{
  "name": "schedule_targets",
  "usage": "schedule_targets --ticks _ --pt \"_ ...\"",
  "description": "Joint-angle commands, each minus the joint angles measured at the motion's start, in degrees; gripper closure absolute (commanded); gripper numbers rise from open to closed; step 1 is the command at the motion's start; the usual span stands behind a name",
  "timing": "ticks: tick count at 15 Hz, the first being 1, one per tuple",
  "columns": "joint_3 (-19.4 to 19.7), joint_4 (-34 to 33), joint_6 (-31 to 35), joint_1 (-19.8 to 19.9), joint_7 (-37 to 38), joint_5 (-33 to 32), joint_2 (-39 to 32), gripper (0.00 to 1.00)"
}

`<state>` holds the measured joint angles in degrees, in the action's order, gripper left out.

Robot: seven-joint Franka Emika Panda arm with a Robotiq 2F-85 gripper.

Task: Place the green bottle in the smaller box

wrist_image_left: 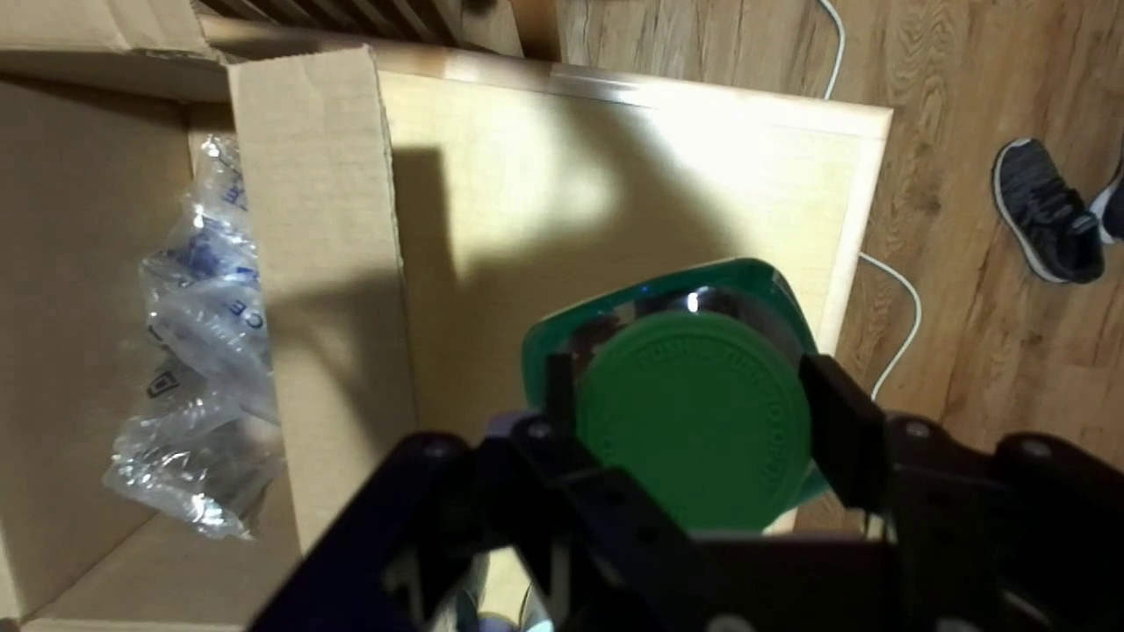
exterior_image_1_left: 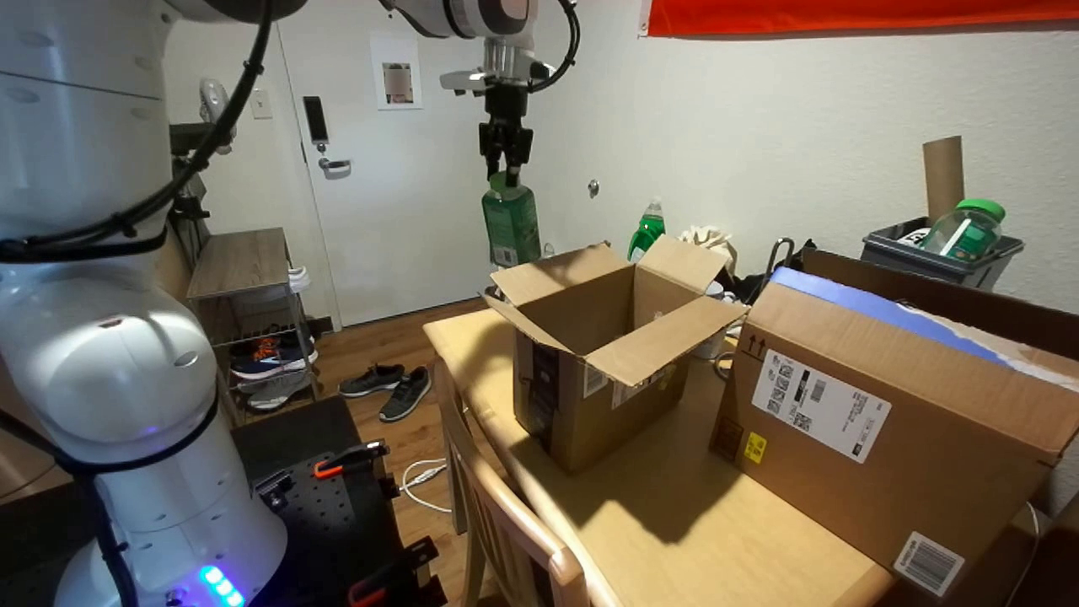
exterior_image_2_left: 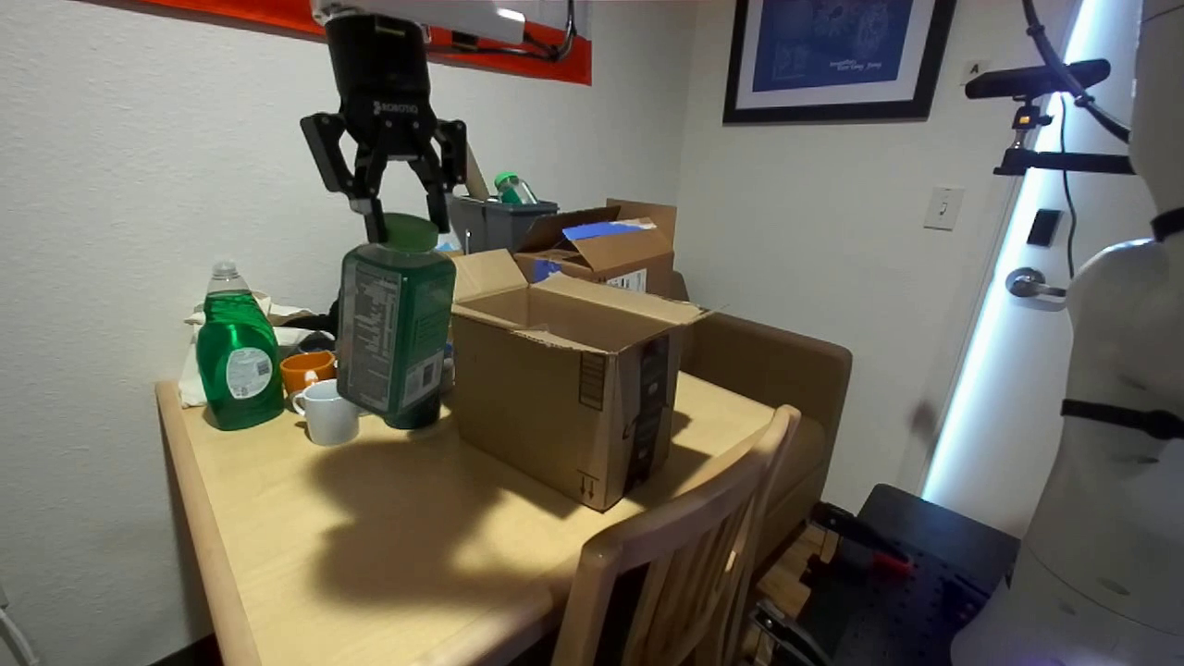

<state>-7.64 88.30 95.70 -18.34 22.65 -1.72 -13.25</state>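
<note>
Over worktop (exterior_image_2_left: 259, 518), near its end edge (wrist_image_left: 861, 193), grips green bottle (exterior_image_2_left: 393, 324) by cap (wrist_image_left: 698, 421) with end effector (exterior_image_2_left: 407, 222). Holds it outside open smaller box (exterior_image_2_left: 527, 407).

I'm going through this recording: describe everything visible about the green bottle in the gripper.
The green bottle looks like translucent plastic, with a squarish body, a grey panel of small print, a barcode, and a broad round green cap with lettering on top; the cap is on. It hangs cap-up and slightly tilted, above the table and beside the smaller box, not over its opening. The gripper holds it by the cap; nothing else is seen touching it.
</note>
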Motion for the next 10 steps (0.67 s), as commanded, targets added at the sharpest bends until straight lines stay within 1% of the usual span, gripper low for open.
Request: schedule_targets --ticks 1,4,10 --pt "-0.5 3.8 0.3 2.1 0.0 0.3 7.2 0.61" --pt "-0.6 4.8 0.4 3.4 0.0 0.4 10.5 0.61" --pt "0.0 7.4 0.9 6.3 -1.3 1.7 13.7 0.61"
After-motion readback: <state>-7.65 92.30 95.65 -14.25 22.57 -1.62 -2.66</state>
